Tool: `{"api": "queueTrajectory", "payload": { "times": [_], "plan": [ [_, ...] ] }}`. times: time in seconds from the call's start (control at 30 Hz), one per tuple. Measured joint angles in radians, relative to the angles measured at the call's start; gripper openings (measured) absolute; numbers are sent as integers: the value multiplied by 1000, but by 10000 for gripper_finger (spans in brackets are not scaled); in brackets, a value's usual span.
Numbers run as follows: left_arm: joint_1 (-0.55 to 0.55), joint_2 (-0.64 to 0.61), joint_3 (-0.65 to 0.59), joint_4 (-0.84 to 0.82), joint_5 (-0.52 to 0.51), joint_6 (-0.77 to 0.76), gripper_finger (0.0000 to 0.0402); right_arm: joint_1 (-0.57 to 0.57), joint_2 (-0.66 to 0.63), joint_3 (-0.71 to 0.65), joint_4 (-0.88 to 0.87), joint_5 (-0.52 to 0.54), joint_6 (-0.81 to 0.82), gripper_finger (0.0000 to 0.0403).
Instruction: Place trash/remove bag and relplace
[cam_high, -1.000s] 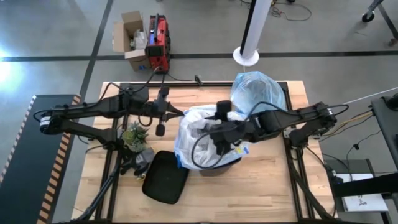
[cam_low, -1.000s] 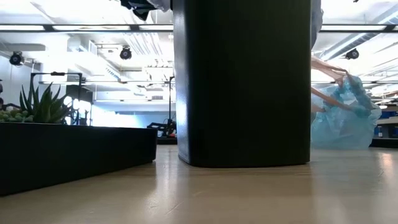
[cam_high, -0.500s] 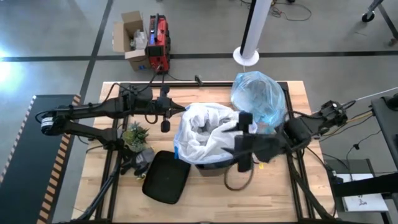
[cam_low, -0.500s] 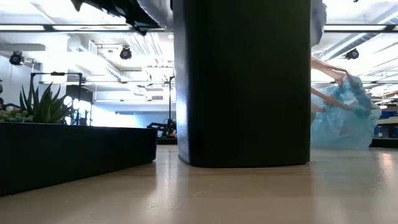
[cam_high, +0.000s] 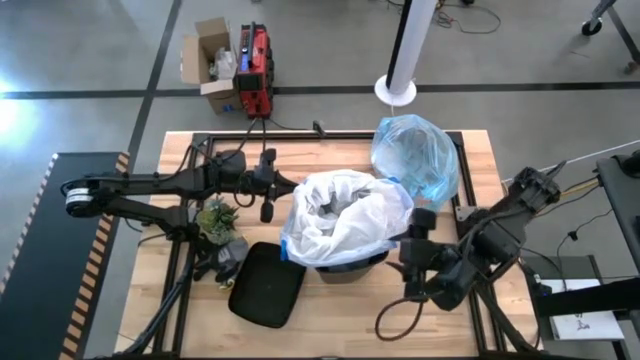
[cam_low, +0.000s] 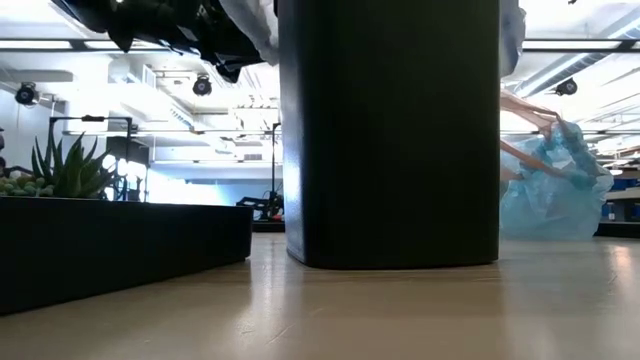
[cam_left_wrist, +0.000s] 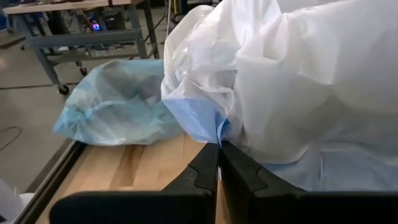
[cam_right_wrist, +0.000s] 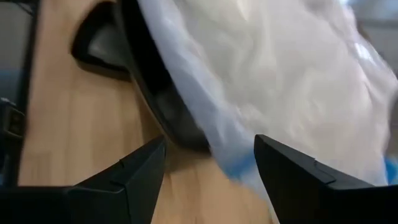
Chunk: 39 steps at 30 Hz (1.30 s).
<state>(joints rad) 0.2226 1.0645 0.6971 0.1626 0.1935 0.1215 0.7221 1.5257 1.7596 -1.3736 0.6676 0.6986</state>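
You see a pale, smooth wooden table (cam_high: 180, 290) with visible plank grain, faintly glossy in the low view. At its centre a matt black plastic bin (cam_low: 390, 130) wears a thin, crinkly white translucent plastic bag (cam_high: 345, 215), blue-tinted at its hem. At one o'clock from the bin lies the bag (cam_high: 415, 150), light-blue film, wrinkled and semi-transparent. At seven o'clock from the bin rests a dark, matt lid (cam_high: 265, 285). Your right gripper (cam_right_wrist: 208, 168) shows matt black plastic fingers. On the smooth grey floor beyond the table's twelve o'clock edge sits a brown cardboard box (cam_high: 208, 62).
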Motion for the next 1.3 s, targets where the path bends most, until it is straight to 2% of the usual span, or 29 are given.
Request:
{"api": "queueTrajectory", "payload": {
  "times": [0.13,0.37,0.53,0.67,0.77,0.87,1.07,1.1,1.23,1.3],
  "plan": [
    [0,0,10,3,2,0,0,33,8,0,-66,60,90,241],
    [0,0,27,12,2,-4,0,42,62,-20,-98,146,40,249],
    [0,0,27,11,2,-5,0,45,107,-29,-153,178,34,235],
    [-1,0,27,10,2,-11,0,46,118,-35,-178,249,24,217],
    [-1,0,27,10,1,-21,0,46,119,-44,-187,285,2,196],
    [-1,0,27,10,1,-27,0,46,119,-52,-189,305,-21,158],
    [-1,0,27,9,-1,-27,0,46,119,-64,-191,328,-66,26],
    [-1,0,27,9,-1,-27,0,46,119,-64,-192,328,-69,14],
    [-1,0,27,9,0,-27,0,53,116,-64,-192,314,-62,20],
    [-1,0,27,9,0,-27,0,54,112,-64,-193,270,-41,21]
  ]
}}
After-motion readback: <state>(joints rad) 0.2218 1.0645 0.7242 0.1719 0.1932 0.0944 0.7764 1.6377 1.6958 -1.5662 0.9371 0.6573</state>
